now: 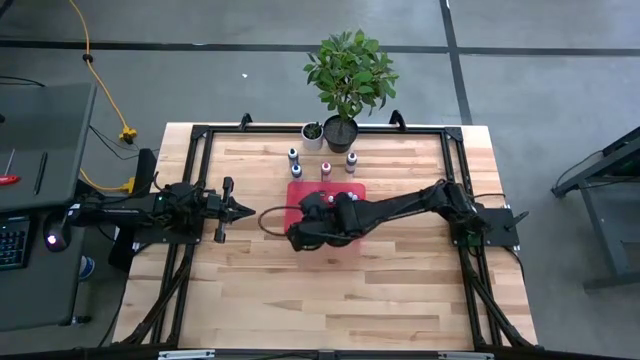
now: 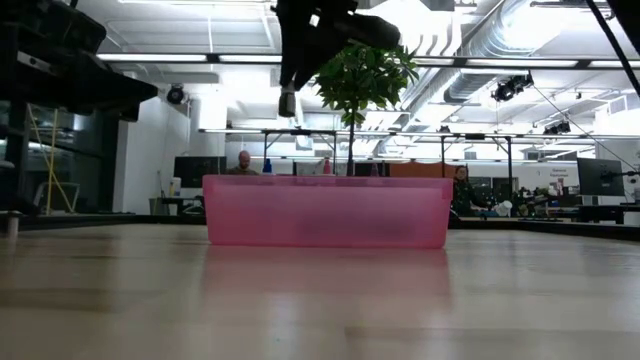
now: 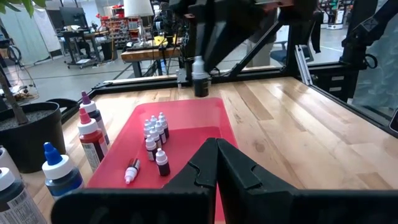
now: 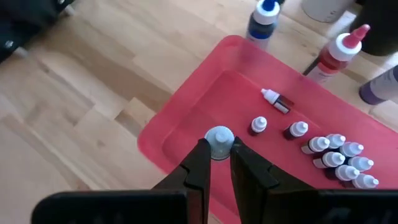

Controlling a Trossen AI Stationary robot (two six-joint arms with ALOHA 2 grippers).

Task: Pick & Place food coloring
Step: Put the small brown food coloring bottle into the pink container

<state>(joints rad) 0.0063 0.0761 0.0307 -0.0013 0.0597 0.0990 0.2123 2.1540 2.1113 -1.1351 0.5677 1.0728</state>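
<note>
A red tray (image 1: 352, 192) lies mid-table and shows pink in the low view (image 2: 327, 212). In it several tiny food coloring bottles (image 4: 339, 160) with whitish caps stand upright, and one lies on its side (image 4: 277, 102). My right gripper (image 4: 217, 152) hangs over the tray's near-left corner (image 1: 298, 237), shut on one more tiny bottle (image 3: 199, 79). At the table's left, clear of the tray, my left gripper (image 3: 217, 163) waits shut and level (image 1: 240, 210). My right gripper pinches the tiny bottle between its two fingers, just under the whitish cap (image 4: 219, 138). The fingers slant down from above. Below them hangs the bottle's dark body (image 3: 200, 87), upright and lifted clear above the tray (image 2: 287, 101).
Bigger bottles with blue (image 4: 263, 20), red (image 4: 337, 53) and purple (image 4: 379, 87) tops stand on the table beyond the tray's far edge. Behind them are a black-potted plant (image 1: 342, 128) and a small white pot (image 1: 313, 134). Bare wood lies near the front edge.
</note>
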